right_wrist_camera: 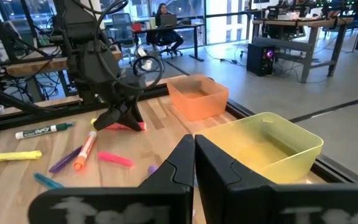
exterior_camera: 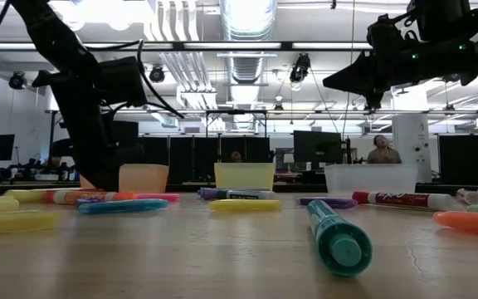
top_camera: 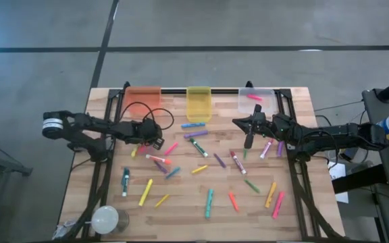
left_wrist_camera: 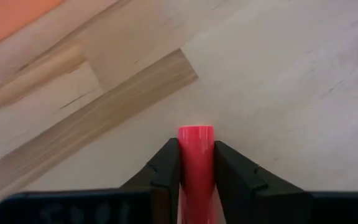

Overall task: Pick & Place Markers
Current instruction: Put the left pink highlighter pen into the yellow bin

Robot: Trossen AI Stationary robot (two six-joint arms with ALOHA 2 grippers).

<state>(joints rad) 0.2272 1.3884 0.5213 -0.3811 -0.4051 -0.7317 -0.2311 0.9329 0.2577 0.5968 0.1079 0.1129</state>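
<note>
Several coloured markers lie scattered flat on the wooden table. My left gripper is low over the table's left middle, tilted down and shut on a pink marker; the right wrist view shows that marker under the gripper. My right gripper hovers level above the right middle, shut and holding nothing. At the far edge stand an orange bin, a yellow bin and a clear bin with one pink marker inside. My left gripper pinches the pink marker between its two fingers, one finger on each long side. The marker's flat end sticks out a little past the fingertips. The fingers come slanting down from the table's left. The marker appears to lie on the table.
A white round object sits at the near left corner. Black frame rails run along the table's sides and far edge. A teal marker lies close to the low camera. People sit at desks in the room beyond.
</note>
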